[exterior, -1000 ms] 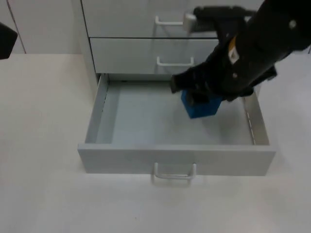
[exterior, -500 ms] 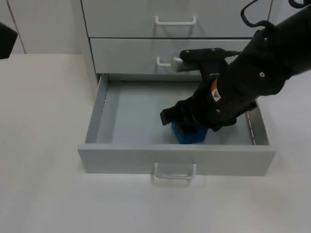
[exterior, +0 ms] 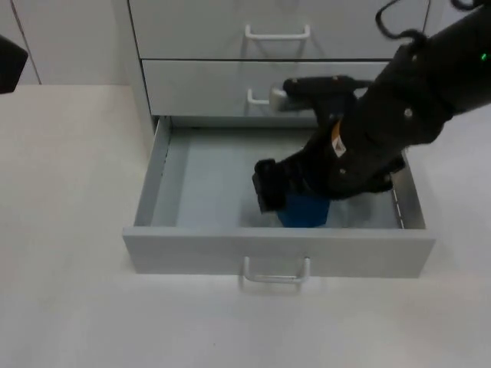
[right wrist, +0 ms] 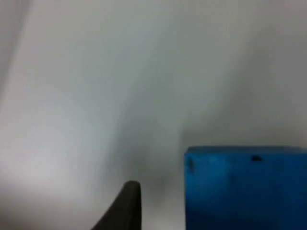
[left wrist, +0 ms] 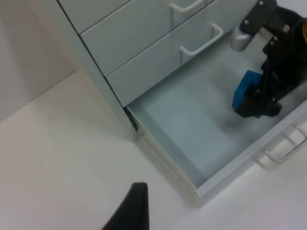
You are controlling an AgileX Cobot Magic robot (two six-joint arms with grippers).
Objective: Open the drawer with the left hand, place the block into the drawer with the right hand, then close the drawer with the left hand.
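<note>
Waiting at the far upper left of the top view, the left gripper (exterior: pixel 9 63) was cut off by the frame edge, so whether its claw was spread or pressed together could not be told. Right of it, the drawer (exterior: pixel 192 245) stood pulled out from the cabinet (exterior: pixel 199 80), its handle (exterior: pixel 276 274) at lower centre. Inside, toward the front wall, sat the blue block (exterior: pixel 304 211), largely hidden under the right gripper (exterior: pixel 285 193). The fingers covered the block's top; whether they pinched it was hard to make out. Its underside was hidden, so contact with the drawer floor could not be judged.
</note>
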